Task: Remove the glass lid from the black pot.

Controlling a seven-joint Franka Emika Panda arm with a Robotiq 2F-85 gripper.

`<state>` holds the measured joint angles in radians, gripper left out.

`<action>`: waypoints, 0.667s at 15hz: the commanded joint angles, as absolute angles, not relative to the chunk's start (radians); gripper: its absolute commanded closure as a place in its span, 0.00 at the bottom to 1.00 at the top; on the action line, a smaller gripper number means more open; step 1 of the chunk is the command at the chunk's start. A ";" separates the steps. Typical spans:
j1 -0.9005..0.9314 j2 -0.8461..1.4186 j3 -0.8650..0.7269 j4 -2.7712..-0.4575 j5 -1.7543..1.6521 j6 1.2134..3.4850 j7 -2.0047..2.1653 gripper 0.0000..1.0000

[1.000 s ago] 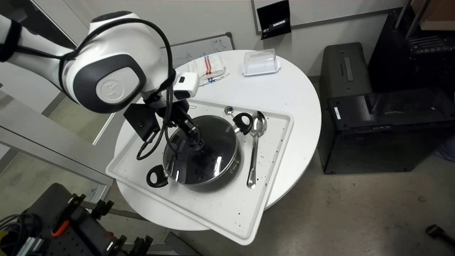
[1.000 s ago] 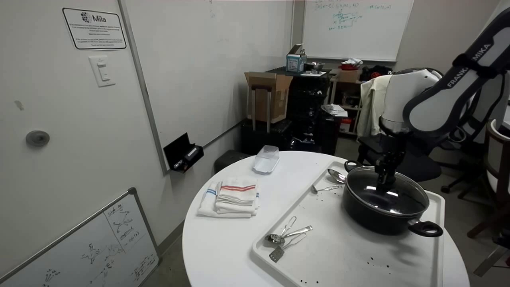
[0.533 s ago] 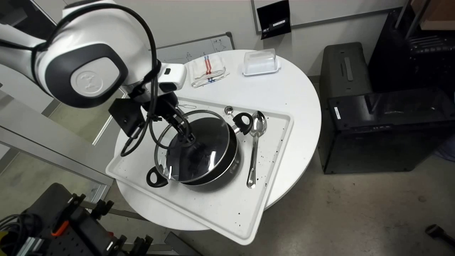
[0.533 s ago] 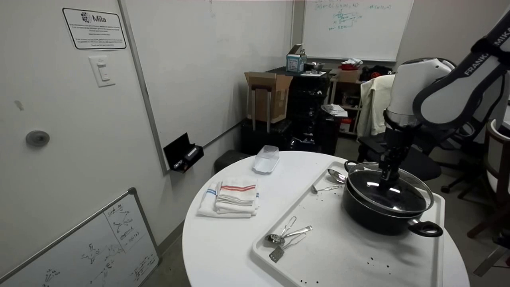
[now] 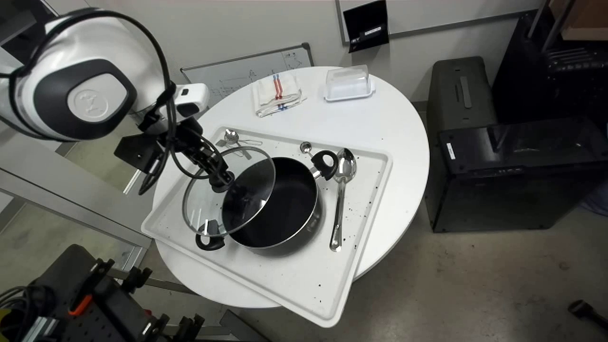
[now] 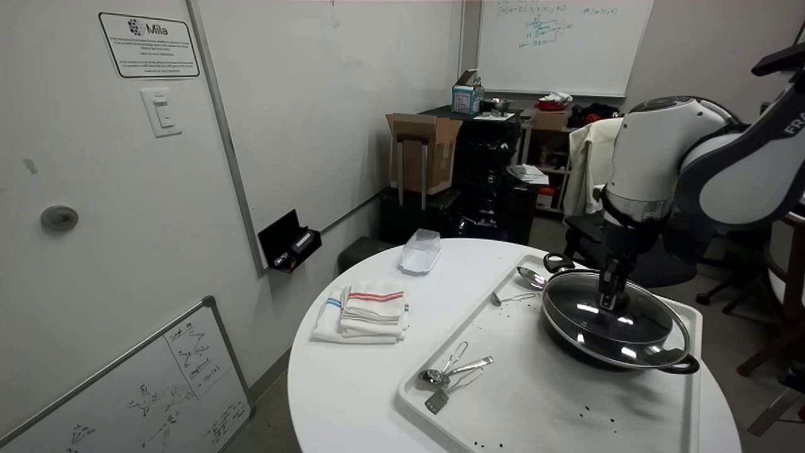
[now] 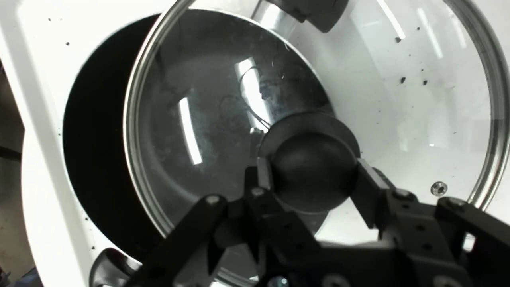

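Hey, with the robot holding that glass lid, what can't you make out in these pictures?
Pot floor: too dark to make out in an exterior view; the lid also overlaps part.
Lid rim: in the wrist view, the top edge cuts part off and the hand covers more.
Arm base: cut off by the picture's edge in both exterior views.
Sign: its lower lines are too small to read in an exterior view.

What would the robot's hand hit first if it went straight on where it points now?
Most likely the glass lid, right under the black knob that the hand grips. Partly beneath the lid sits the black pot; any gap between the two is hard to judge.
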<state>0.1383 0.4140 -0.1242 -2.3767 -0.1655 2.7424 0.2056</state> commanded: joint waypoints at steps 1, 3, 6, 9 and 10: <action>0.247 0.378 -0.142 -2.425 -0.257 2.780 0.288 0.75; 0.312 0.384 -0.144 -2.429 -0.299 2.791 0.333 0.75; 0.408 0.397 -0.145 -2.424 -0.361 2.791 0.406 0.75; 0.478 0.413 -0.144 -2.409 -0.409 2.788 0.464 0.75; 0.495 0.423 -0.143 -2.402 -0.420 2.789 0.480 0.75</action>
